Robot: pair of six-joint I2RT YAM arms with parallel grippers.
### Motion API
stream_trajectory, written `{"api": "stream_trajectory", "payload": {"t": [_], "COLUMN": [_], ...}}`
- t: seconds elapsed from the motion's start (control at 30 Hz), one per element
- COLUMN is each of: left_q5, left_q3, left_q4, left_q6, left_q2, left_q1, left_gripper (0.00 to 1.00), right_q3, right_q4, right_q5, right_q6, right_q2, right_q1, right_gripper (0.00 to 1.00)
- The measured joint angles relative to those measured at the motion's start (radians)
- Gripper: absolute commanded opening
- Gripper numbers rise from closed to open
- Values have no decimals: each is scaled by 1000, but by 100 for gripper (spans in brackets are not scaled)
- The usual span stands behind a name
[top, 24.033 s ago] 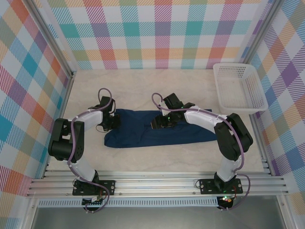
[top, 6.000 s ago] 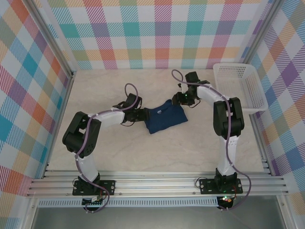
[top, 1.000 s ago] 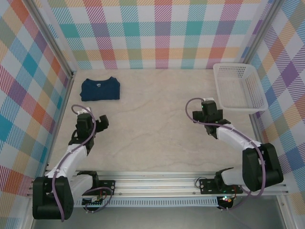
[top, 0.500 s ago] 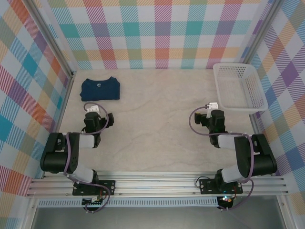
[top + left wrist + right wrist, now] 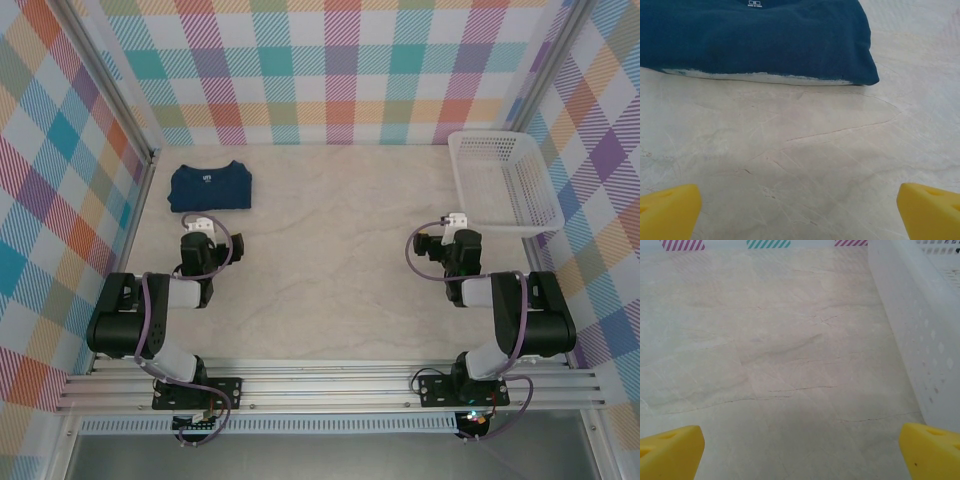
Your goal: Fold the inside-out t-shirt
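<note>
Marbled beige table [image 5: 330, 260], enclosed by check panels [image 5: 340, 70]. Nearest the bases, left gripper [image 5: 799, 215] and right gripper [image 5: 800, 455] sit low over bare surface, each with jaws spread wide and nothing between them. Beyond the left gripper, near but not touching, lies the t-shirt [image 5: 755, 40], a compact navy rectangle in the far-left corner. Its white label [image 5: 755, 3] faces up, and a pale strip [image 5: 740, 76] shows along its near edge. Basket [image 5: 920, 315] stands at far right. The folding appears complete. The cloth is judged light, soft and limp. A pinch on one layer would likely peel the stack open, so any hold should take all layers at a folded edge.
</note>
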Motion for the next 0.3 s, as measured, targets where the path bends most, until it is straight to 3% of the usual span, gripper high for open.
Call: {"api": "stream_trajectory", "payload": {"t": [0.3], "left_q5": [0], "left_q3": [0], "left_q4": [0], "left_q6": [0], "left_q2": [0], "left_q1": [-1], "left_gripper": [100], "right_q3": [0], "right_q4": [0], "right_q5": [-12], "right_q6": [3], "right_q2": [0], "right_q1": [0], "right_gripper": [100]}}
